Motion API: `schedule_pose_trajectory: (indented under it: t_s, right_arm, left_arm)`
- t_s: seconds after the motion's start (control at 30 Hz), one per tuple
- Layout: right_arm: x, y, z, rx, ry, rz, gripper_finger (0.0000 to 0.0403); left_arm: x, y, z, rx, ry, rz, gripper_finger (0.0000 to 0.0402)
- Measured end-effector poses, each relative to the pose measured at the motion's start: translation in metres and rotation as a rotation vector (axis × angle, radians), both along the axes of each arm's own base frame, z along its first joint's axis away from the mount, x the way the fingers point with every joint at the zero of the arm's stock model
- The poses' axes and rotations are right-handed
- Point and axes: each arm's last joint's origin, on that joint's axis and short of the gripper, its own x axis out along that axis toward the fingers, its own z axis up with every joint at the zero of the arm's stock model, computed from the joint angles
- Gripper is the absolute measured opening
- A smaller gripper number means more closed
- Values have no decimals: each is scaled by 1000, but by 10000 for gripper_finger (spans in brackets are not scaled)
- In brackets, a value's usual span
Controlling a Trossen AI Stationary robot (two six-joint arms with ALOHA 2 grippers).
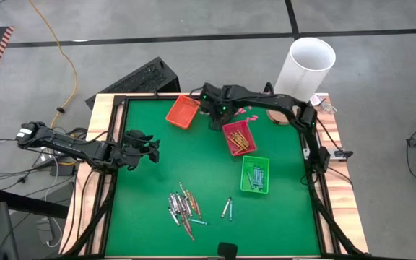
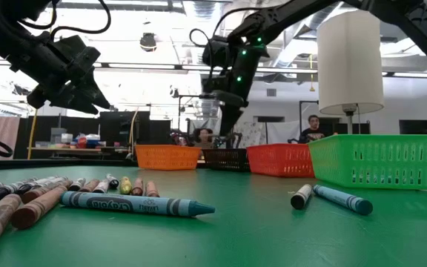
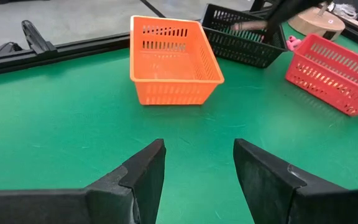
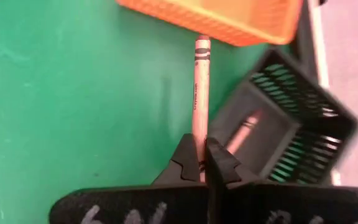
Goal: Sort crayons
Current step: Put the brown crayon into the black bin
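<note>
The right gripper (image 4: 201, 163) hung over the far part of the green table (image 1: 150, 217), its fingers pinched together on one pale pinkish crayon (image 4: 200, 87) that stuck out straight ahead of the tips. Just beside that crayon, under the gripper, sat a black tray (image 4: 291, 134) with another pinkish crayon (image 4: 246, 129) lying in it; beyond the held crayon's far end stood the orange tray (image 4: 229, 18). From above, the same gripper (image 1: 215, 119) sat between the orange tray (image 1: 183, 111) and the red tray (image 1: 238, 137), which held yellow-orange crayons.

The left gripper (image 3: 197, 168) hovered over bare green cloth with its fingers apart and nothing between them — the orange tray (image 3: 173, 59) stood ahead of it, the black tray (image 3: 244, 38) and red tray (image 3: 334, 71) farther on and to one side. In the high view this gripper (image 1: 144, 148) was well apart from the right one, near the table's left edge.

Most of the loose crayons (image 1: 183, 208) lay in a heap on the near part of the table, away from both grippers, with two strays (image 1: 227, 209) beside them. A green tray (image 1: 255, 174) near the red one held light blue crayons. A lamp with a white cylinder (image 1: 305, 68) shade stood on the table's far right part.
</note>
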Motion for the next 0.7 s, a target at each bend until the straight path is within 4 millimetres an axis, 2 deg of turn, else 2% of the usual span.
schedule_pose_trajectory:
  t_s: [0.17,0.43,0.7]
  right_arm:
    - [-12,-18,16,-13,-71,-85,2]
    - [-26,-42,18,33,-120,-258,2]
    - [-27,-48,19,50,-167,-327,2]
  left_arm:
    - [0,0,0,0,1,1,180]
    - [0,0,0,3,0,5,180]
    - [0,0,0,9,-1,13,180]
